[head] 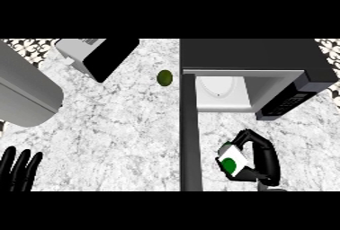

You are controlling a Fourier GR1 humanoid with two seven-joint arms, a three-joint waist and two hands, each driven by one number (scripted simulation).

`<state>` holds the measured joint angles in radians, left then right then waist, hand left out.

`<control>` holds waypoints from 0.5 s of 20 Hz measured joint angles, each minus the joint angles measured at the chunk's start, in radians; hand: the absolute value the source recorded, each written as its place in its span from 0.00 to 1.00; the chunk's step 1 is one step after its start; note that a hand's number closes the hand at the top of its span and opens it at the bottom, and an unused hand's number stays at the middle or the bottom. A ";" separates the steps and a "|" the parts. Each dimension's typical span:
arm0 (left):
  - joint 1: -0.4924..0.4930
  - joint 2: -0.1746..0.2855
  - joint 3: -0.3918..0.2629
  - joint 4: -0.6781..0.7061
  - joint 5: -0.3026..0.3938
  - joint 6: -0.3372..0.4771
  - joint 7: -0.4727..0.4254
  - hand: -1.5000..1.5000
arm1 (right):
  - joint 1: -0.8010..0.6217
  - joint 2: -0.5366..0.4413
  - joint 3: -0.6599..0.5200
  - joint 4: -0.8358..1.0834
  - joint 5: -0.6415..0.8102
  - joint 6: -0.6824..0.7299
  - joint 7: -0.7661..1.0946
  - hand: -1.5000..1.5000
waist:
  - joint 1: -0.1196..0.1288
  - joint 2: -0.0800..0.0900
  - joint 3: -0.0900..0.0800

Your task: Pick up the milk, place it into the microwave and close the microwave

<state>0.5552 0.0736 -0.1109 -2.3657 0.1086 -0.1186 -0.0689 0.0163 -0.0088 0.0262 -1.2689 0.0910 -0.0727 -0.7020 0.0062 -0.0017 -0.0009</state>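
Head view: right hand (267, 157) is grasping the milk carton (232, 163) beside the open microwave door (189, 134); left hand (20, 168) is resting, fingers straight, at lower left.

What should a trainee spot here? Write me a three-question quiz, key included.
1. True or false: the microwave is shut.
2. Fill in: the left hand rests open at the view's lower ____ corner.
3. The milk is: A inside the microwave; B held in the right hand; C held in the left hand.
Key: 1 false; 2 left; 3 B.
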 measured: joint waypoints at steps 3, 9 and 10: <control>-0.017 0.010 0.032 0.007 0.024 -0.007 0.014 0.00 | -0.096 0.004 -0.005 0.033 0.035 -0.085 0.091 1.00 | 0.003 0.001 0.000; -0.011 0.021 0.054 0.005 0.046 -0.035 0.014 0.00 | -0.342 -0.041 -0.085 0.214 0.088 -0.180 0.215 1.00 | 0.012 0.004 0.001; -0.007 0.024 0.067 0.009 0.059 -0.044 0.005 0.00 | -0.379 -0.047 -0.094 0.257 0.099 -0.195 0.222 1.00 | 0.014 0.004 0.001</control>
<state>0.5480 0.0973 -0.0442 -2.3569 0.1672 -0.1626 -0.0636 -0.3622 -0.0556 -0.0680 -1.0124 0.1903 -0.2678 -0.4803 0.0198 0.0023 -0.0002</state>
